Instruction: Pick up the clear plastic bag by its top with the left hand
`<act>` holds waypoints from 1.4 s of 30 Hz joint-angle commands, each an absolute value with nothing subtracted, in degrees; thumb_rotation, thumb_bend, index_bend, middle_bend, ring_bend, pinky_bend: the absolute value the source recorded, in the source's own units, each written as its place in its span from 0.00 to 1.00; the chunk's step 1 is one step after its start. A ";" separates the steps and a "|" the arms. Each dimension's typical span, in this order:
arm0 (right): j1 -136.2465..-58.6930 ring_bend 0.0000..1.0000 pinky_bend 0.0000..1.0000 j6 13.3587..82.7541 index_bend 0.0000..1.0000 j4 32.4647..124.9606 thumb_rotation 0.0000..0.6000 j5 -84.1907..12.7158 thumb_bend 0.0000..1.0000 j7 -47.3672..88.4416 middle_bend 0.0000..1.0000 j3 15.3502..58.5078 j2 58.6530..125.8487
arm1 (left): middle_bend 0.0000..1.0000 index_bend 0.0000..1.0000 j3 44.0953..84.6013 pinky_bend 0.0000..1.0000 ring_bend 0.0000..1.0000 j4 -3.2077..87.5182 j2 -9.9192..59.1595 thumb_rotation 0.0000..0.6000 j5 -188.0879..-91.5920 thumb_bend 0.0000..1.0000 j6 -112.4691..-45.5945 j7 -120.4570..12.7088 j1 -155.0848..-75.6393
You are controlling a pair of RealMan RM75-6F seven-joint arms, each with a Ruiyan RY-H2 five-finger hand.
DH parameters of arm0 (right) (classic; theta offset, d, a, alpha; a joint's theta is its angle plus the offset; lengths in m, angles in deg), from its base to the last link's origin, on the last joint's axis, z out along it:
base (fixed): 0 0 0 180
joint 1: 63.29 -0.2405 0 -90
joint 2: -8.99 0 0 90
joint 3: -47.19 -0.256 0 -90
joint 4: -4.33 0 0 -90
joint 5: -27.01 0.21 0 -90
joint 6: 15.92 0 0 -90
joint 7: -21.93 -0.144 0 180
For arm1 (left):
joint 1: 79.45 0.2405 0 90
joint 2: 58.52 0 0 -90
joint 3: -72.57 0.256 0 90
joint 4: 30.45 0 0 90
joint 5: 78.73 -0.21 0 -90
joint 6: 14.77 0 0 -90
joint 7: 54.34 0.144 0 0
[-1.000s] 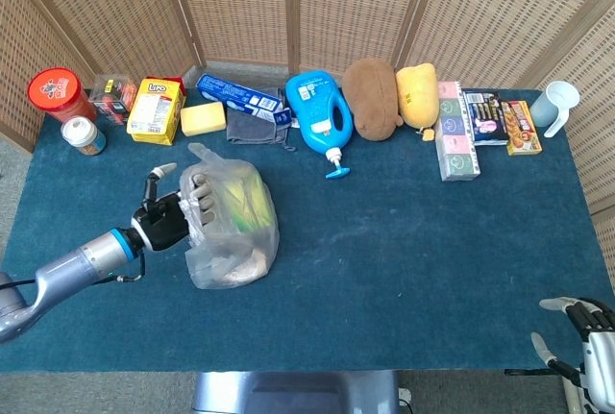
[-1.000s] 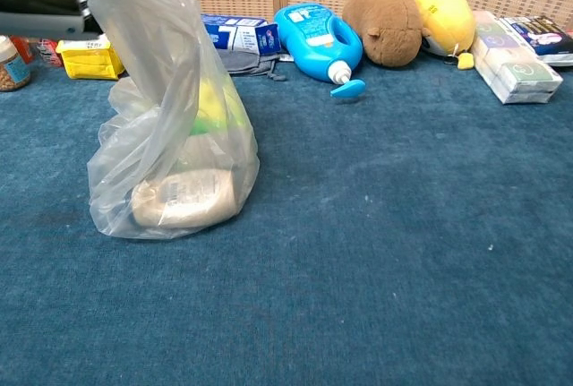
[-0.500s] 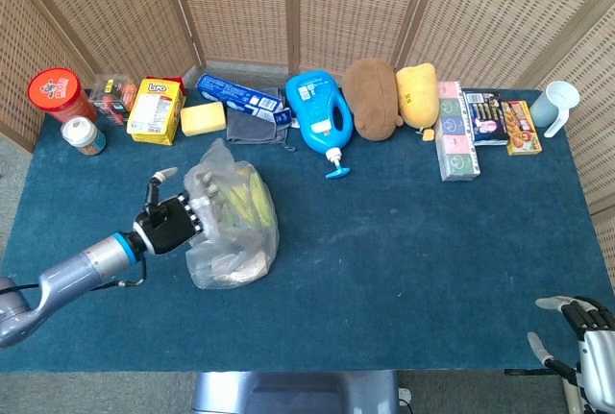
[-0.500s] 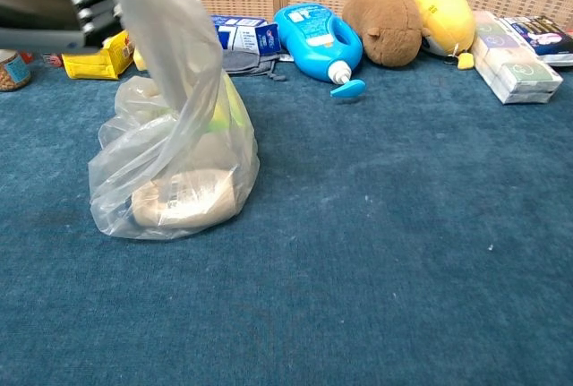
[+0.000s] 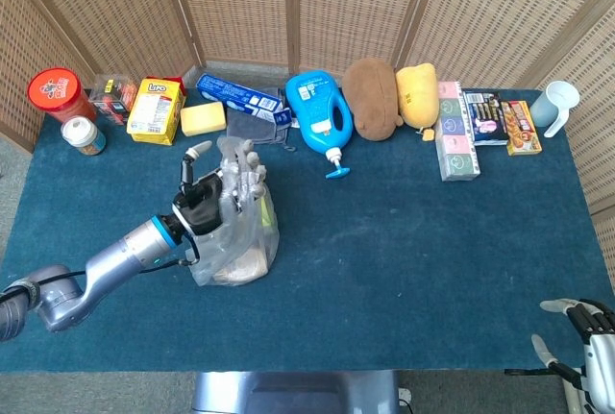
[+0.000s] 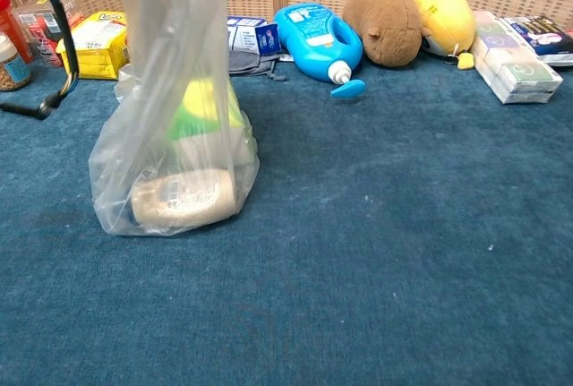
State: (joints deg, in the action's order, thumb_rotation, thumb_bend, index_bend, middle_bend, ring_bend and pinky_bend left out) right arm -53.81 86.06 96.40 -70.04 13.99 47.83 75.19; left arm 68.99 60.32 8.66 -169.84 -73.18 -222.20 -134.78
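Clear plastic bag (image 5: 233,231) is sitting near the blue jug (image 5: 320,115) | left hand (image 5: 213,193) is now gathering its top, fingers closed on the film | neck pulling taut, base still down, lift starting.

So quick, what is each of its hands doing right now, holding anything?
Left hand: grips the top of the clear plastic bag, whose bottom sits on the table.
Right hand: holds nothing, fingers apart, at the table's near corner.
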 commanded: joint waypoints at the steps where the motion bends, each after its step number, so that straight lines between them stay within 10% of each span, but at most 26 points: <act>1: -53.82 0.35 0.23 86.05 0.38 96.35 1.00 -70.04 0.29 13.90 0.41 47.83 75.19 | 0.56 0.43 68.76 0.59 0.50 60.20 8.65 0.00 -170.08 0.42 -73.53 -222.29 -134.54; 18: -54.40 0.35 0.22 85.38 0.38 96.03 1.00 -69.83 0.29 13.88 0.41 47.50 75.78 | 0.69 0.56 66.79 0.68 0.63 63.36 5.81 0.00 -170.35 0.43 -77.22 -218.59 -132.73; 26: -54.68 0.35 0.22 84.85 0.38 95.94 0.99 -69.80 0.29 13.59 0.41 47.61 75.71 | 0.69 0.56 63.50 0.34 0.61 67.94 5.49 0.00 -156.62 0.44 -72.30 -205.50 -130.86; 31: -55.01 0.35 0.22 84.34 0.38 96.08 1.00 -69.67 0.29 13.89 0.41 47.50 75.73 | 0.69 0.56 60.67 0.54 0.57 69.55 5.69 0.01 -155.79 0.50 -70.72 -205.43 -129.42; 42: -55.11 0.35 0.22 83.85 0.38 96.18 0.99 -68.90 0.29 14.44 0.41 47.38 75.98 | 0.72 0.63 56.45 0.74 0.68 70.67 2.51 0.68 -159.29 0.72 -64.07 -204.95 -130.67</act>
State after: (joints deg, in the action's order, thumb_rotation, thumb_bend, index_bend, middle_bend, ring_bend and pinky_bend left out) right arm -55.11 83.85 96.19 -68.90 14.43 47.38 75.98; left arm 57.07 70.29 3.06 -159.03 -64.65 -205.29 -130.43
